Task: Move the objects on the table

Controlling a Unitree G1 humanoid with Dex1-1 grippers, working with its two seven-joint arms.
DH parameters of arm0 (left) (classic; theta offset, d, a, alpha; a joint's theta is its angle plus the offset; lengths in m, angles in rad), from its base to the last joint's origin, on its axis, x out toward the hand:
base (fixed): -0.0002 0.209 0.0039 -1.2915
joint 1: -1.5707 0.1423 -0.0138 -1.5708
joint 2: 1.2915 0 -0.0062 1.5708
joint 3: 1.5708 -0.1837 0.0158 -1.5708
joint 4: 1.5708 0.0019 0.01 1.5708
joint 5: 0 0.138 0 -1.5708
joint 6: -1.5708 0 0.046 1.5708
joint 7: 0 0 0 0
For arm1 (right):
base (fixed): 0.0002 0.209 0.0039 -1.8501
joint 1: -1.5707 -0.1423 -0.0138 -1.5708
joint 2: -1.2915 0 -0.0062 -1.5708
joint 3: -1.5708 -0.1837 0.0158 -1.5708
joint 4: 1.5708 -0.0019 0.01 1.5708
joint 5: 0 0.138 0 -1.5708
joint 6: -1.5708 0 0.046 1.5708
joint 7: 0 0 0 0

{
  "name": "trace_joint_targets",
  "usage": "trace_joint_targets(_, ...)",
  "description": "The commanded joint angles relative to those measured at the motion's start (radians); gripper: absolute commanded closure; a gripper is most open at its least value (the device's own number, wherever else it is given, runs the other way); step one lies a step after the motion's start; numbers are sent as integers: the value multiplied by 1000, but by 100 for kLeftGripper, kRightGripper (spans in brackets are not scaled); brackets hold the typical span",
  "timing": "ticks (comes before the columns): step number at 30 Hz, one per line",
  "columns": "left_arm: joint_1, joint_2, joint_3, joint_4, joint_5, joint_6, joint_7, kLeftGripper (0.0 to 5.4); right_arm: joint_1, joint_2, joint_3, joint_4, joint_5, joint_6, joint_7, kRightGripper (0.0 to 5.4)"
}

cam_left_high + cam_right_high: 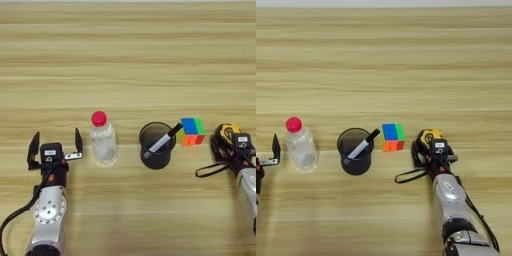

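**Right gripper on the tape, left one waiting by the bottle**

While the left gripper [55, 145] sat spread wide and empty at nine o'clock of the bottle [103, 140], the right gripper [437, 150] was down on the tape [428, 137] at the row's right end; whether it had closed, I could not tell. The strap [408, 175] trailed toward seven o'clock. The pen [162, 141] leaned in the cup [157, 146], tip toward two o'clock, with a cube [192, 131] just beyond on the table [128, 60]. The right arm was clearly nearer the tape.
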Motion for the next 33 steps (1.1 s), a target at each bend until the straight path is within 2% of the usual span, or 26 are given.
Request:
trace_joint_targets(1,-4,1,0,7,-3,-7,-1,0,34,21,19,-2,-10,25,4,109)
trace_joint_targets(13,-10,1,0,9,-4,-5,-1,0,192,43,61,-144,-23,56,5,109)
trace_joint_targets(20,-18,-1,-3,14,-1,-4,0,0,202,52,77,-151,-28,71,9,121)
trace_joint_targets(21,-20,-1,-3,16,-1,-4,0,0,201,53,79,-151,-29,69,12,93)
trace_joint_targets(29,-25,2,-1,25,-2,-7,0,0,210,45,79,-194,-39,43,-15,4)
trace_joint_targets(33,-27,3,0,29,-3,-9,-1,0,233,42,87,-260,-53,36,-32,1)
